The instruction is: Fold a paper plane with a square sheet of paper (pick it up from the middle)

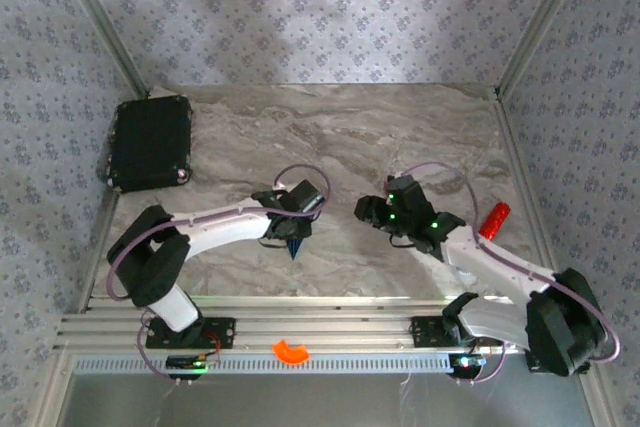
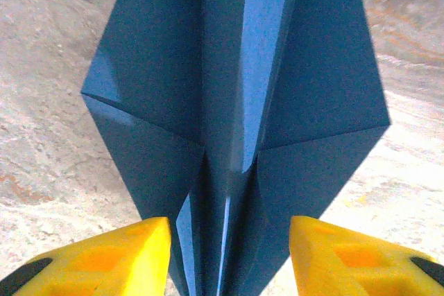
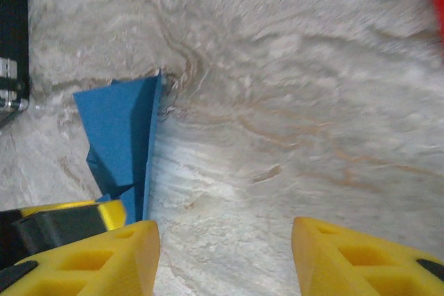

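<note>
Left gripper (image 2: 229,258): fingers spread, clamping nothing | paper plane (image 2: 236,102) sits right between them, long axis running straight ahead | right gripper (image 3: 222,258): fingers apart, empty, plane ahead-left | left arm's nearer!

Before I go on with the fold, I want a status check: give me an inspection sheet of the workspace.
Surface: marble table, no spills seen.
Job's things: plane, dark blue, folded to a point with a centre crease, on the table under the left arm.
Clutter: black case at the far left corner; red block beside the right arm; orange piece on the near rail.
Grippers: left gripper, jaws open either side of the plane; right gripper, jaws open over bare table, plane to its left.
Cables: cables loop along both arms, no snag seen.
Surroundings: patterned walls, metal frame posts.
</note>
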You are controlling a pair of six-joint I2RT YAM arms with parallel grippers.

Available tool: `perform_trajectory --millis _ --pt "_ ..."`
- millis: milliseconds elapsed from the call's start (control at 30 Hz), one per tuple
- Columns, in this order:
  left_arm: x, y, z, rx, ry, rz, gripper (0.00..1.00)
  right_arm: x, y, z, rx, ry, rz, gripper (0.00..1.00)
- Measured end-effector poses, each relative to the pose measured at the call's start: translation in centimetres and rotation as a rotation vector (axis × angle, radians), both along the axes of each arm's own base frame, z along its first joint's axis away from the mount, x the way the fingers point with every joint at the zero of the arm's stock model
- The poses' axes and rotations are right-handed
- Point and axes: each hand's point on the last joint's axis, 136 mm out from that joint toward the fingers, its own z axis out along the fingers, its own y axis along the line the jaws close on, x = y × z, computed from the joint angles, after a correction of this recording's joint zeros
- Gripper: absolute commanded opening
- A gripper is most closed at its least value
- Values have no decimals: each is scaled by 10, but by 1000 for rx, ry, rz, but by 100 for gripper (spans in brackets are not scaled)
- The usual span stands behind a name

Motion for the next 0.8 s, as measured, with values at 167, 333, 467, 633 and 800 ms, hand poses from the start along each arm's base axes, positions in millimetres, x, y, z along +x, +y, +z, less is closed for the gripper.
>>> perform_trajectory --millis 167,333,467,633,800 --pt "-5 0 18 -27 -33 -6 52 -1 -46 15 -66 -63 -103 65" --pt "-5 17 51 -67 -136 18 62 5 -98 36 -192 -178 -223 72" --pt "6 52 68 -74 -208 88 66 15 -137 31 -334 -193 -291 75" --pt "24 123 74 -8 -283 221 85 34 -181 -1 -500 -161 -351 76" --pt "34 195 80 105 -353 357 100 55 -200 -20 -599 -163 -314 76"
